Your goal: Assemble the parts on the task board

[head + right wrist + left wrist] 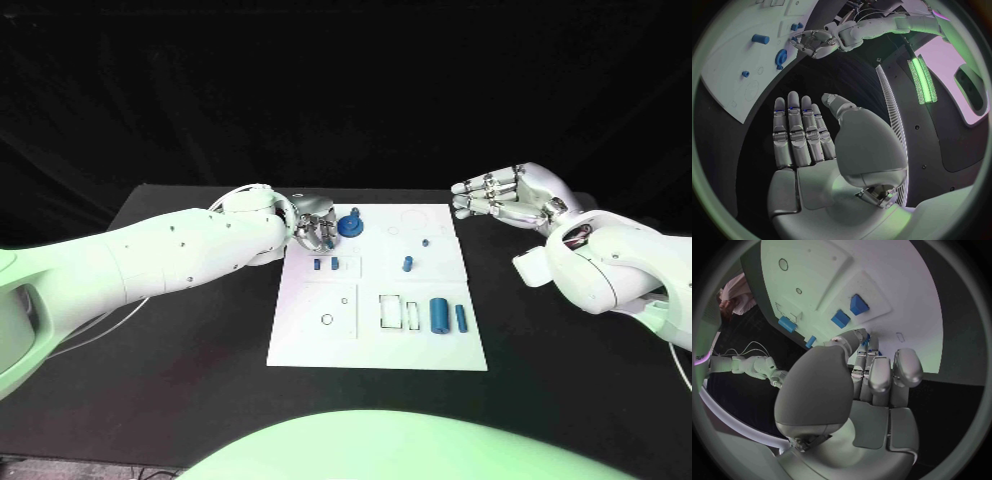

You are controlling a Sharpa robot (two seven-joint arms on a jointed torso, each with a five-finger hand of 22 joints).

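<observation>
Near edge of the white board [378, 345] sits toward the robot, mid black desk [188, 370]; open desk room on both sides of it. Nearest parts: two blue cylinders [440, 315] lying flat and [462, 318] at the board's near right, beside rectangle outlines. Further in, two small blue pegs [326, 265] near the board's left edge, and two small pegs [407, 264] mid-board.

Far left corner: left robot hand [313, 229] over the board, fingers curled in at a blue knob-like part [351, 225]. Contact w/ it looks likely, but can't tell if it's really held; in the left wrist view the fingers [879, 375] are bunched close together, w/ only a sliver of blue at the tips.

Right robot hand [508, 195] is off the board, above the desk past the far right corner, partly open, holding nothing; the right wrist view shows the straight fingers [798, 130], thumb apart.
</observation>
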